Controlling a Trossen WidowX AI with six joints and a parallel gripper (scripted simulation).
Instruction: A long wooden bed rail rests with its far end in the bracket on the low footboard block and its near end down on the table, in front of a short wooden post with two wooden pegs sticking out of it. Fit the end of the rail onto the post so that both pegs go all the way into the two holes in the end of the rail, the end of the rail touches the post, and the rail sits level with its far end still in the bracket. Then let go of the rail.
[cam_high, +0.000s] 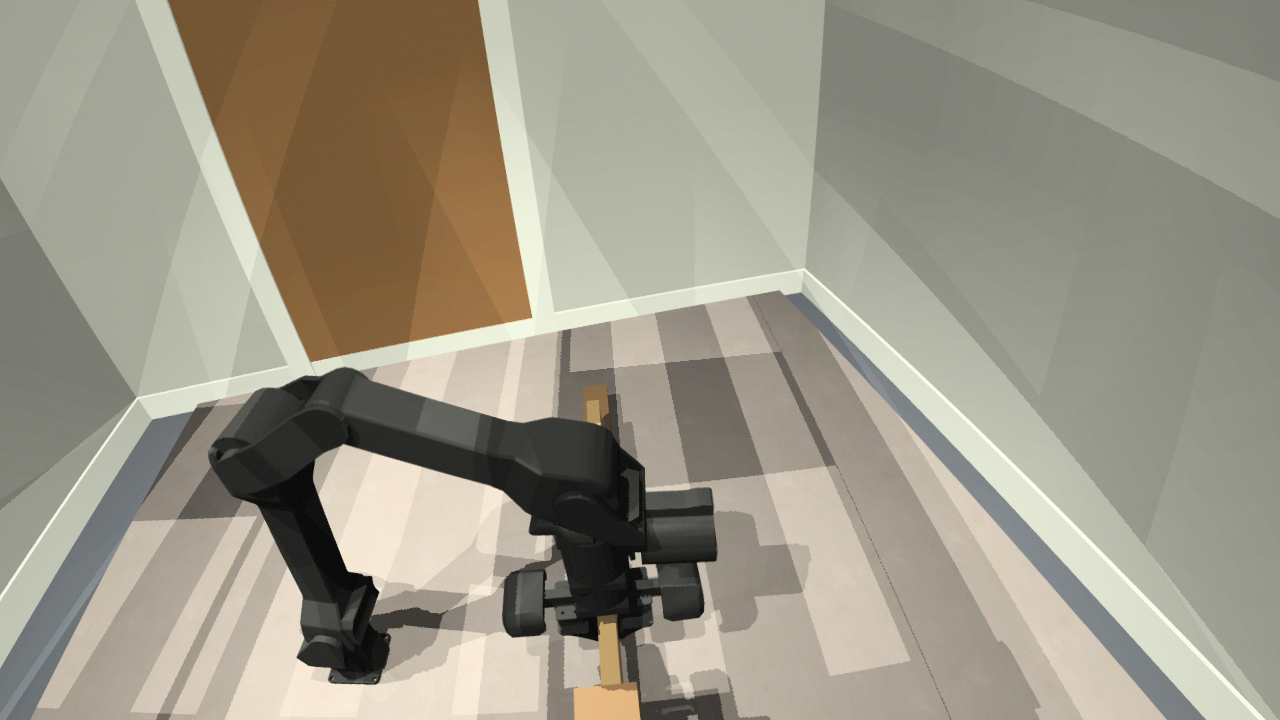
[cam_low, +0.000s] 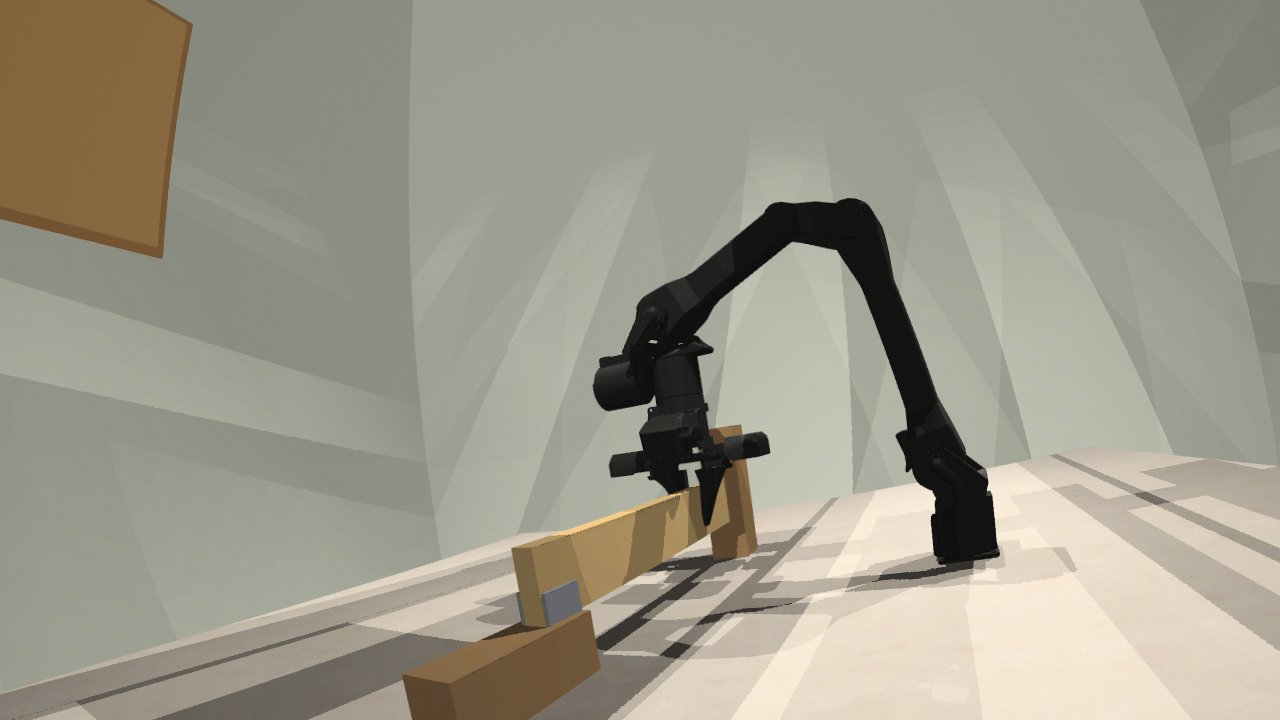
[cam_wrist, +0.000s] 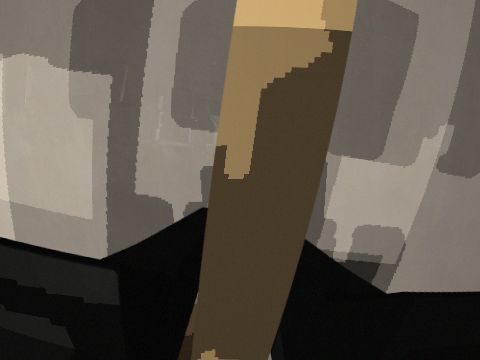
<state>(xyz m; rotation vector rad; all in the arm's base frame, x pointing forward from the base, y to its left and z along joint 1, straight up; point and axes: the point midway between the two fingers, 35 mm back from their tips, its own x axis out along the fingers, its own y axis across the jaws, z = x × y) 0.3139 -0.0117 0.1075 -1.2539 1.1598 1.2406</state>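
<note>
The long pale wooden rail (cam_low: 617, 544) (cam_high: 610, 651) (cam_wrist: 270, 200) runs from the grey bracket (cam_low: 562, 600) on the low footboard block (cam_low: 501, 671) (cam_high: 606, 703) to the short wooden post (cam_low: 739, 501) (cam_high: 601, 407). The end of the rail at the post is raised off the table. My gripper (cam_low: 705, 512) (cam_high: 608, 619) (cam_wrist: 236, 224) points down and is shut on the rail close to the post. The pegs and the rail's end holes are hidden by the fingers and the wrist. In the wrist view the rail runs up between my dark fingers.
The arm's base (cam_high: 344, 662) (cam_low: 964, 537) stands on the table to one side of the rail. Pale walls ring the table, and a brown panel (cam_high: 358, 161) stands at the back.
</note>
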